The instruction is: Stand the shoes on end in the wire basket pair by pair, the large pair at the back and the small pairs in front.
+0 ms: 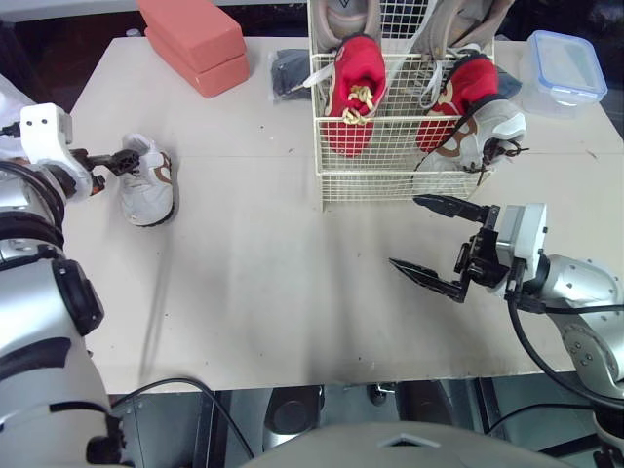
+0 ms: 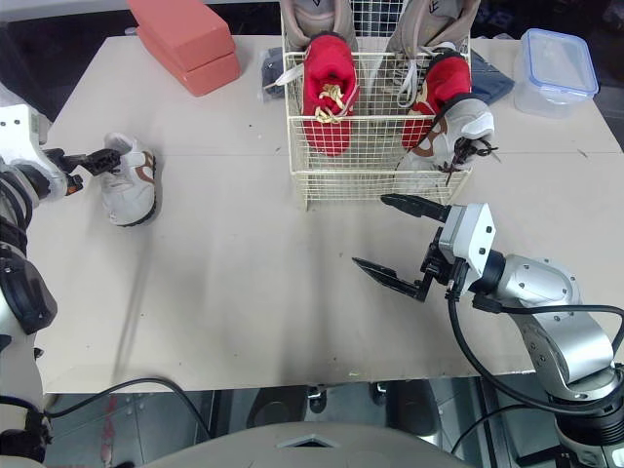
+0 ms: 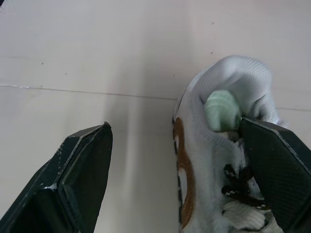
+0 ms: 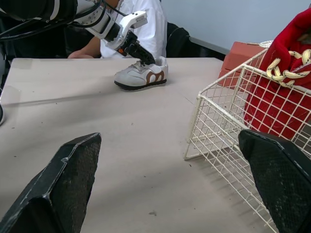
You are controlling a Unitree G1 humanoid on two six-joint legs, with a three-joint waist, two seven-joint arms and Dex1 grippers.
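Observation:
A small white shoe with brown trim [image 1: 148, 180] lies on its sole at the table's left. My left gripper [image 1: 115, 161] is open at its heel end, one finger [image 3: 272, 165] over the shoe's opening and the other [image 3: 73, 179] on the outer side. Its mate [image 1: 483, 136] leans in the front right of the wire basket [image 1: 400, 185]. Two red shoes [image 1: 353, 93] stand on end in the basket's middle, with large grey shoes [image 1: 346, 15] behind them. My right gripper [image 1: 405, 231] hangs open and empty just in front of the basket.
Two stacked salmon blocks [image 1: 195, 44] sit at the back left. A dark cloth [image 1: 290, 70] lies left of the basket, and a clear box with a blue lid [image 1: 561, 68] stands at the back right. A person in a white shirt [image 4: 141, 24] sits beyond the table's left end.

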